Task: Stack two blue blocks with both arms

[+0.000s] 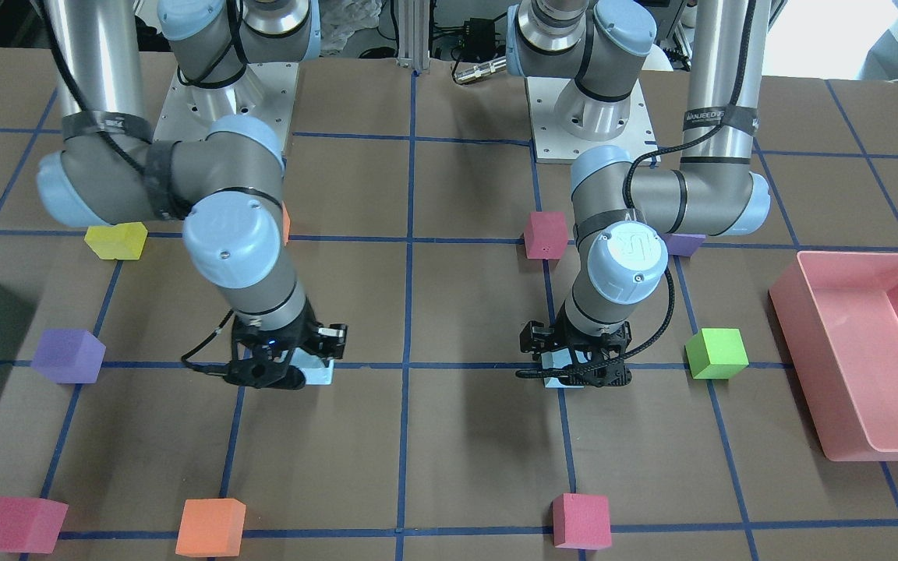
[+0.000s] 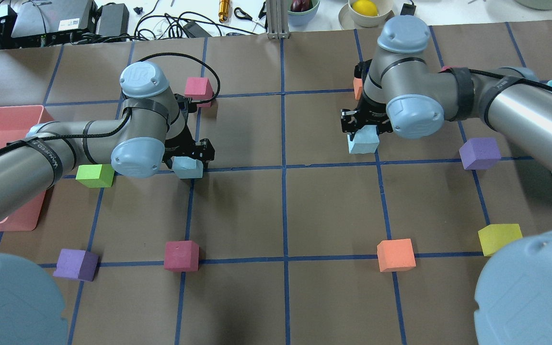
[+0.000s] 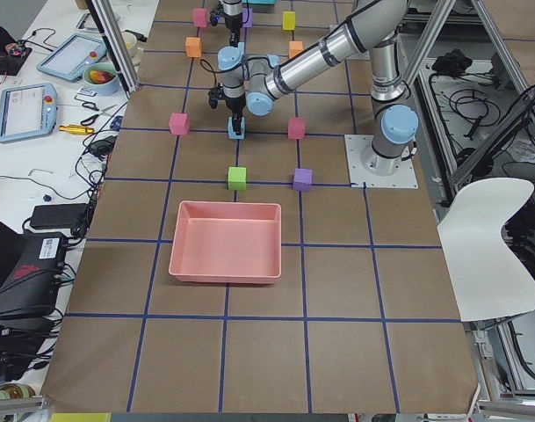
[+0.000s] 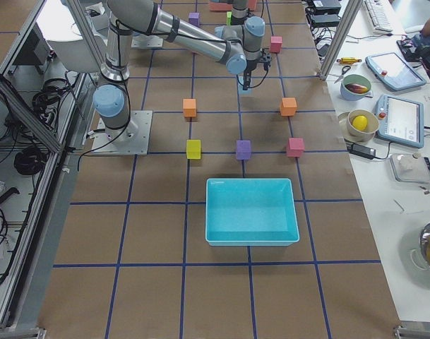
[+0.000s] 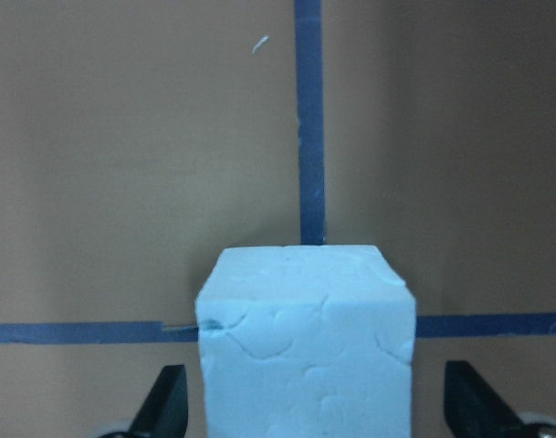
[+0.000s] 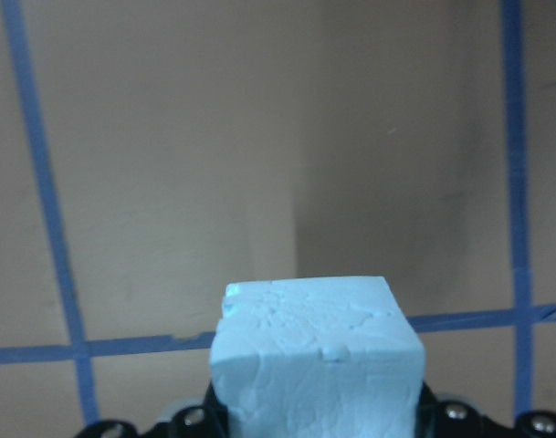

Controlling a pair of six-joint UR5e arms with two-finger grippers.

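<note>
grippers first: our left gripper (image 2: 189, 155) stands spread around the left block (image 5: 305, 347). its wrist view shows the fingers (image 5: 168, 406) on either side, each with a strip of bare table (image 2: 237, 215) between it and the foam, so nothing is held yet. that block rests on the table at a crossing of the blue tape (image 2: 283, 167).

our right gripper (image 2: 363, 125) looks clamped on the right block (image 6: 314, 356): the foam fills the space between the jaws and we see no gap. whether this block is off the table we cannot tell.

we judge the step in hand to be the grasp. to do it well, we close the left jaws evenly on 2 opposite flat faces and keep the block centred so it does not twist. we squeeze only lightly, since foam gives, and then lift straight up.

the 2 blocks lie well apart, so 1 arm should hold its block still and level on the table. the other should bring its block over, square the edges above it and let go low.
</note>
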